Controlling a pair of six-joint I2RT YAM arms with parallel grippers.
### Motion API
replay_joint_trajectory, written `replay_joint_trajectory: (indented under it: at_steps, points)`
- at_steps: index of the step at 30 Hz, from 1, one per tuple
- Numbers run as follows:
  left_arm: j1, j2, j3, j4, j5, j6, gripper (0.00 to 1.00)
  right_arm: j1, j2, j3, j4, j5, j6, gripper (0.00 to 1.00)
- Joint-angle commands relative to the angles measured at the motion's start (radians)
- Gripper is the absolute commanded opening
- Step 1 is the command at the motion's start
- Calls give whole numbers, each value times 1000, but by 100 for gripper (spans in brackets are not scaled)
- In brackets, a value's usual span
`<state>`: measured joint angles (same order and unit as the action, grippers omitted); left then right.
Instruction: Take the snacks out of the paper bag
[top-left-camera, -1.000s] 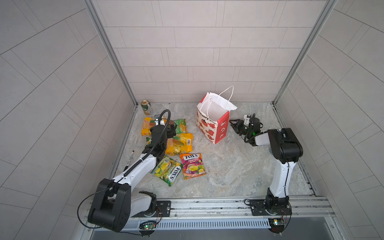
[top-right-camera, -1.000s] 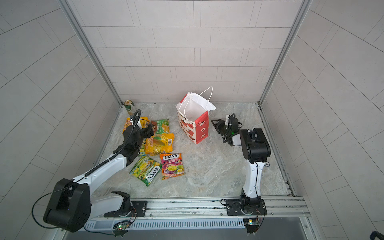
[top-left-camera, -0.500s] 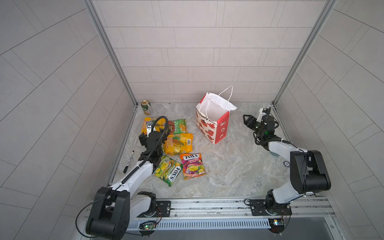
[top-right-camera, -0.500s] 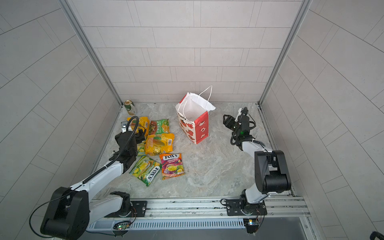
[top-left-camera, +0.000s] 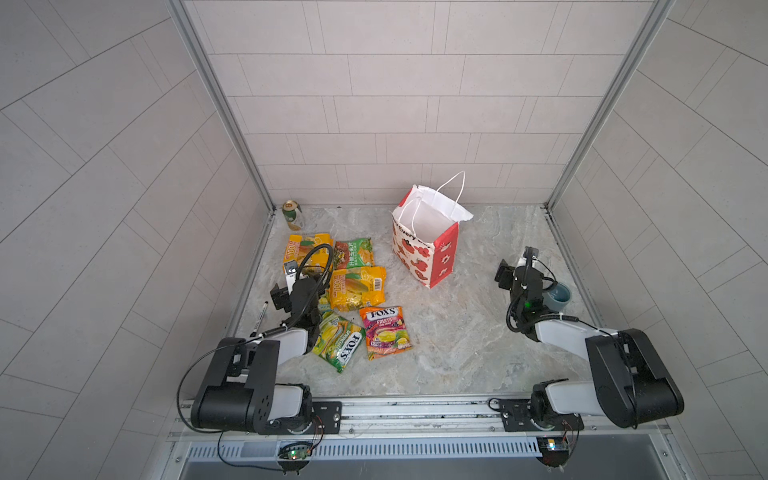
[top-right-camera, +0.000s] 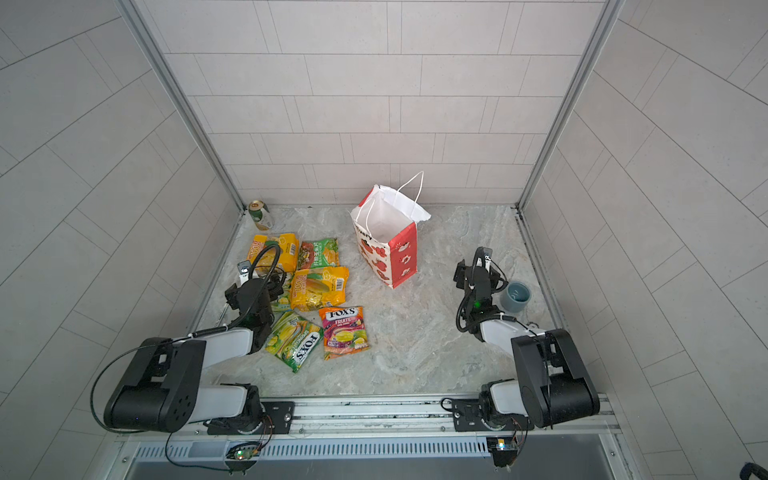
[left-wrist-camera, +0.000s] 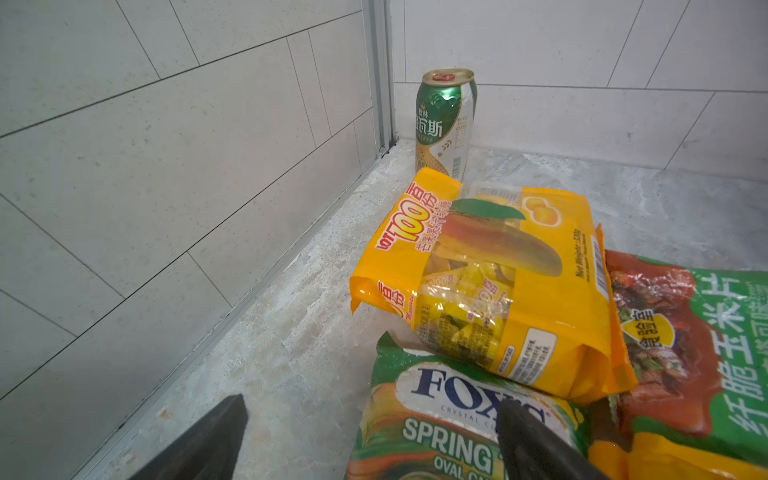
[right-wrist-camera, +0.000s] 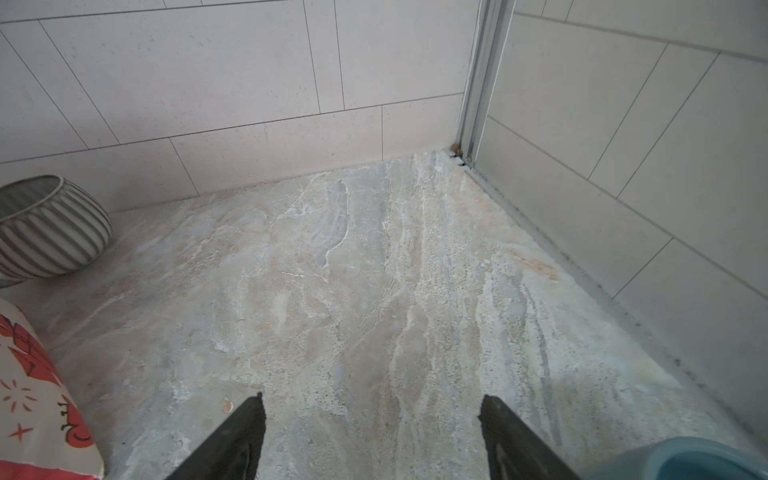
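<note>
Your snacks lie flat on the left side of the table (top-left-camera: 457, 353), all outside the paper bag (top-left-camera: 424, 249): a yellow packet (top-left-camera: 307, 249), a green chip packet (top-left-camera: 353, 253), a second yellow packet (top-left-camera: 359, 286), a green FOX'S packet (top-left-camera: 338, 345) and an orange-pink FOX'S packet (top-left-camera: 384, 332). The bag stands upright with its mouth open, to their right. Your left gripper (left-wrist-camera: 370, 403) hangs over the packets, jaws spread and empty. Your right gripper (right-wrist-camera: 371, 397) is likewise spread and empty, just beside a blue cup (top-left-camera: 559, 295).

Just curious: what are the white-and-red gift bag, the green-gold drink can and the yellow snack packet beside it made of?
White-and-red gift bag: probably matt paper, holding sharp folds. Green-gold drink can: likely aluminium, glossy with bright reflections. Yellow snack packet: thin glossy plastic film, crinkled, with a clear window.
</note>
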<state>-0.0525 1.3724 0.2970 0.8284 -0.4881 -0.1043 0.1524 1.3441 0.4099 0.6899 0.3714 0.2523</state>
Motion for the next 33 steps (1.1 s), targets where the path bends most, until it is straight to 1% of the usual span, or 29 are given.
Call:
replay_joint_trajectory:
  at_steps: [1, 3, 5, 8, 10, 11, 13, 14, 15, 16, 17, 19, 20, 22, 23, 24, 26, 27, 28, 30, 31, 32, 33]
  points:
    - [18, 71, -48, 208, 60, -28, 100, 12, -28, -13, 82, 140, -83, 83]
    - [18, 162, -82, 362, 99, -10, 100, 13, -29, -22, 104, 124, -95, 83]
    - [18, 257, -100, 508, 168, 27, 100, 13, -72, -41, 67, 107, -100, 82]
    - [17, 183, -76, 357, 189, 16, 100, 12, -127, -53, -45, 120, -128, 83]
    - [18, 200, -49, 331, 205, 29, 100, 7, -109, -54, -59, 143, -146, 83]
    - [17, 226, -24, 334, 212, 48, 100, 5, -76, -54, -32, 154, -151, 84]
    - [17, 202, 48, 165, 244, 49, 100, 3, 8, -59, 56, 152, -174, 85]
    - [18, 199, 93, 76, 250, 52, 100, 3, 52, -67, 150, 154, -213, 86]
    - [17, 197, 109, 44, 268, 70, 100, 8, 66, -80, 204, 140, -247, 86]
    - [17, 199, 104, 60, 273, 70, 100, 0, 81, -89, 250, 128, -246, 86]
    - [17, 212, 91, 107, 272, 73, 100, -19, 98, -78, 224, 111, -223, 87]
    - [17, 207, 93, 93, 269, 70, 100, -77, 149, -67, 236, 37, -170, 87]
    - [17, 208, 93, 94, 269, 70, 100, -94, 166, -66, 258, 4, -166, 88]
    - [17, 212, 90, 107, 269, 73, 100, -94, 166, -56, 227, -19, -170, 88]
    - [17, 211, 91, 103, 269, 71, 100, -94, 178, -63, 246, -20, -171, 88]
    - [16, 211, 90, 110, 269, 73, 100, -92, 193, -85, 288, -21, -161, 88]
    - [16, 211, 90, 108, 269, 72, 100, -84, 255, -174, 553, -114, -237, 87]
    - [16, 212, 90, 109, 270, 72, 100, -64, 278, -193, 620, -84, -253, 87]
    - [16, 211, 90, 109, 269, 74, 100, -52, 267, -194, 608, -53, -255, 89]
    - [16, 211, 90, 107, 269, 73, 100, -66, 251, -111, 436, -51, -236, 95]
    - [16, 211, 90, 108, 269, 72, 100, -75, 232, -51, 291, -52, -215, 96]
    - [16, 212, 90, 109, 269, 72, 100, -75, 209, -32, 208, -40, -208, 95]
    - [16, 212, 90, 109, 268, 74, 100, -76, 200, -22, 177, -35, -187, 94]
